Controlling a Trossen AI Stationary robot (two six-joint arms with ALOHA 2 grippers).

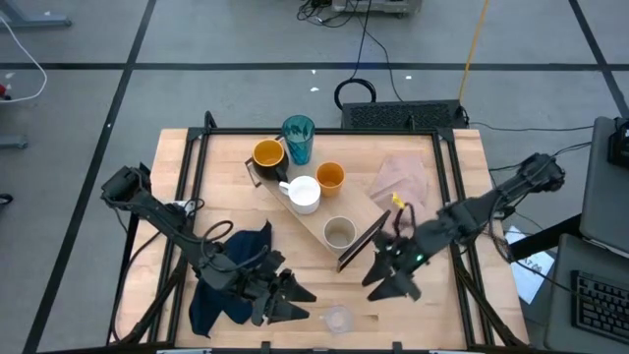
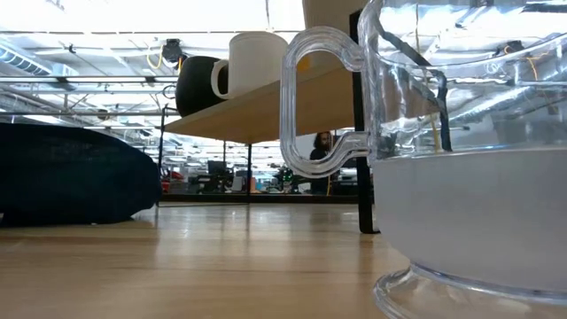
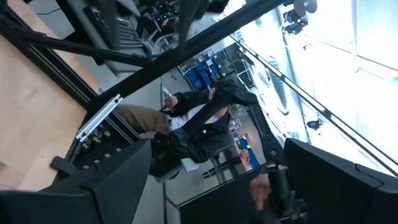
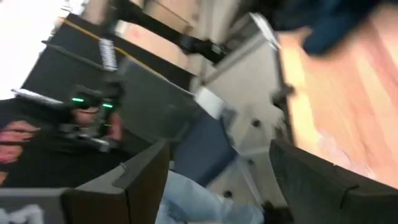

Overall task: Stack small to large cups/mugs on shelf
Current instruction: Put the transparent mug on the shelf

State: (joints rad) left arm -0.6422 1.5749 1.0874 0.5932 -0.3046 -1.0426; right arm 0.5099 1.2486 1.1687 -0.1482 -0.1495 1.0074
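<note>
Small clear cup stands alone at 6 o'clock on the table, off the shelf where the other 5 cups sit; left gripper held well above it toward its 9 o'clock, right gripper also high up toward its 1 o'clock, both with fingers parted wide and empty. Judge it light, rigid, slick-walled and likely fragile, so you should pinch across the rim wall opposite the handle, gently, since squeezing hard could crack it or squirt it free.

Open robotics lab or workshop hall.
Grey taped floor, trailing cables, black metal table frame, distant shelving and ceiling lights beyond the table.
</note>
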